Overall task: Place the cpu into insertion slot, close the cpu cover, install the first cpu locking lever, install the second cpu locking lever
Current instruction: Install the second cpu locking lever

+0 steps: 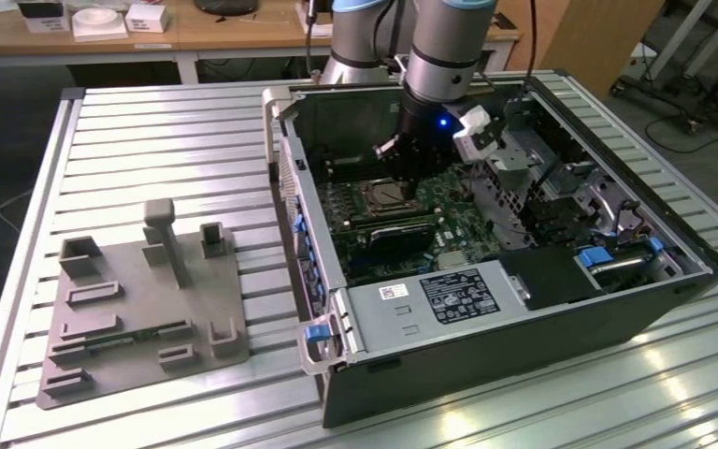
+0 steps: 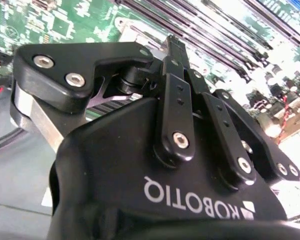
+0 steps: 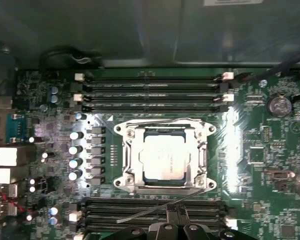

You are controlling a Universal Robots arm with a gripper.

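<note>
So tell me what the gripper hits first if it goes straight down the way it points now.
Probably the memory slots beside the socket, not the chip itself: in the first wrist view the gripper hangs over them, next to a thin metal lever. Depth is unclear, so the lever could come first.

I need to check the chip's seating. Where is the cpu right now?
The cpu sits in the insertion slot framed by the cpu cover, between the memory slot banks in the first wrist view.

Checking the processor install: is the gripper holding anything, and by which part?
It cannot be told. The gripper is right at the thin metal lever beside the chip socket, but a grip on it does not show.
</note>
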